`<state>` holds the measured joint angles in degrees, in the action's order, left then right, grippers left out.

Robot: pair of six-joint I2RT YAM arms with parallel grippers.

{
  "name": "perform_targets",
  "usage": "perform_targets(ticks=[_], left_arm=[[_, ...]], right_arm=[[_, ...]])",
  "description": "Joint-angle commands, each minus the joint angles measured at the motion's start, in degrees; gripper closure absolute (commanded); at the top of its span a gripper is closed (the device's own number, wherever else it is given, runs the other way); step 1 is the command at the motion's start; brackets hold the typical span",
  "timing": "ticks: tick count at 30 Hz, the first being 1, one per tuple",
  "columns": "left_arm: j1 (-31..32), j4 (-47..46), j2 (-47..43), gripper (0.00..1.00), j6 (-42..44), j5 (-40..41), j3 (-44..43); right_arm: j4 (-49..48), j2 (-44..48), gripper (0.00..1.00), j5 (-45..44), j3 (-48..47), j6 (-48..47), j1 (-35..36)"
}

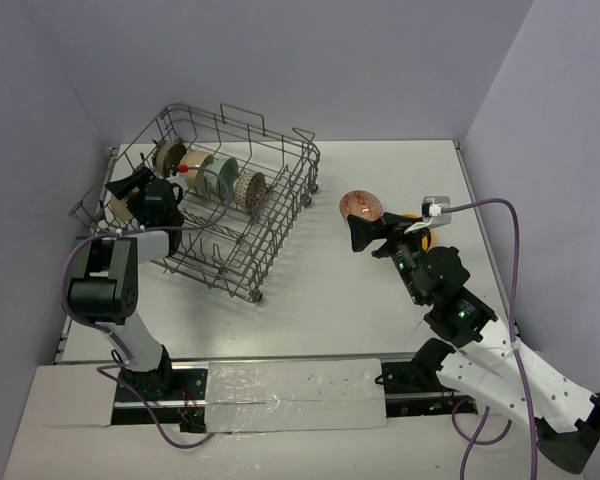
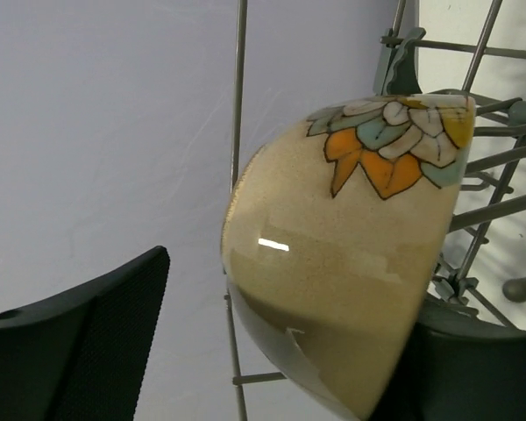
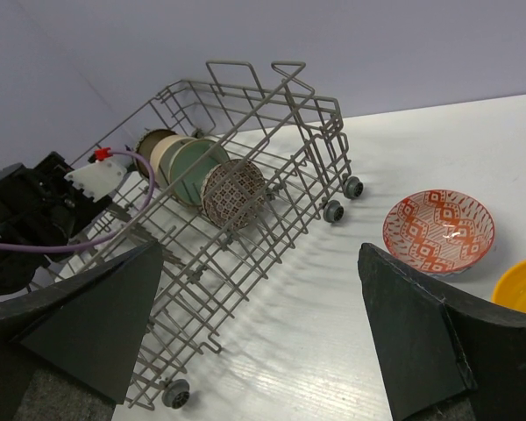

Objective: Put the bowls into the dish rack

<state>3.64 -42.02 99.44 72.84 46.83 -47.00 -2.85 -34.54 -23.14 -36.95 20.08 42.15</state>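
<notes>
Four-ish bowls (image 3: pixel 232 189) are standing on edge in the dish rack (image 1: pixel 280 215). The left gripper (image 1: pixel 130 190) has its jaws parted, no real hold on the flowered beige bowl (image 2: pixel 342 254) at the rack's end. The red bowl (image 3: pixel 438 230) and yellow bowl (image 3: pixel 522 285) are left on the desk (image 1: pixel 330 300). The right gripper (image 3: pixel 259 298) is wide open and empty.

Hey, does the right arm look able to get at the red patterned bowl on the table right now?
Probably yes. The right gripper is open, well above the red patterned bowl, which lies on bare table with nothing over it. The orange bowl beside it might crowd one finger.
</notes>
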Motion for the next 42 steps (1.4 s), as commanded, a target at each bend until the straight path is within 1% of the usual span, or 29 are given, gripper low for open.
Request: perform_targets(ticks=[1, 3, 4, 5, 7, 8, 10, 11, 12, 13, 17, 34, 36, 39, 41, 42], left_arm=[[0.2, 1.7, -1.1, 0.20, -4.9, 2.1, -2.1], [0.2, 5.3, -1.8, 0.17, -9.0, 1.3, -2.9], [0.2, 8.8, -2.6, 0.16, -10.5, 0.8, -3.8], [0.2, 11.5, -3.0, 0.15, -14.2, -0.8, -4.3], [0.2, 18.4, -4.3, 0.14, -17.9, -2.8, -6.0], [0.2, 20.3, -4.7, 0.12, -21.0, -4.7, -6.5], [0.1, 23.8, -5.0, 0.10, -23.6, -6.7, -8.2], [0.1, 27.5, -5.0, 0.08, -26.0, -7.7, -8.8], [-0.1, 28.7, -5.0, 0.05, -26.9, -9.1, -9.4], [-0.1, 29.4, -4.6, 0.04, -27.8, -9.6, -10.3], [-0.4, 34.1, -4.7, 0.02, -32.3, -11.5, -12.6], [-0.7, 51.8, -14.7, 0.01, -52.6, -22.1, -21.7], [-0.7, 52.2, -15.9, 0.01, -54.2, -23.6, -22.1], [-0.7, 53.3, -17.6, 0.01, -59.5, -25.5, -23.3], [-0.7, 53.7, -19.6, 0.01, -64.6, -26.7, -24.4], [-0.7, 53.9, -20.5, 0.01, -68.7, -27.1, -24.8]], right_arm=[[-2.2, 0.8, 0.00, -1.6, 0.6, 0.2, 0.5], [-2.3, 0.6, 0.00, -1.6, 0.6, 0.1, 0.5], [-2.3, 0.6, 0.00, -1.7, 0.7, 0.2, 0.5], [-2.2, 0.5, 0.00, -1.7, 0.7, 0.2, 0.5], [-2.2, 0.4, 0.00, -1.5, 0.6, 0.1, 0.6], [-2.2, 0.4, 0.00, -1.5, 0.5, 0.1, 0.5], [-2.2, 0.2, 0.00, -1.4, 0.5, 0.1, 0.5], [-2.2, 0.0, 0.00, -1.2, 0.4, 0.1, 0.5], [-2.2, -0.1, 0.00, -1.1, 0.4, 0.2, 0.5], [-2.2, -0.2, 0.00, -1.1, 0.3, 0.2, 0.5], [-1.8, -0.6, 0.00, -1.0, 0.0, 0.1, 0.5], [-0.3, -4.1, 0.00, 0.9, -1.9, 0.1, 0.2], [0.0, -4.4, 0.00, 0.9, -2.3, 0.3, 0.0], [1.0, -5.6, 0.00, -0.2, -3.5, 1.0, -0.4], [3.2, -7.5, 0.00, -1.5, -5.7, 2.2, -1.3], [4.9, -9.4, 0.00, -1.7, -6.5, 2.6, -1.8]])
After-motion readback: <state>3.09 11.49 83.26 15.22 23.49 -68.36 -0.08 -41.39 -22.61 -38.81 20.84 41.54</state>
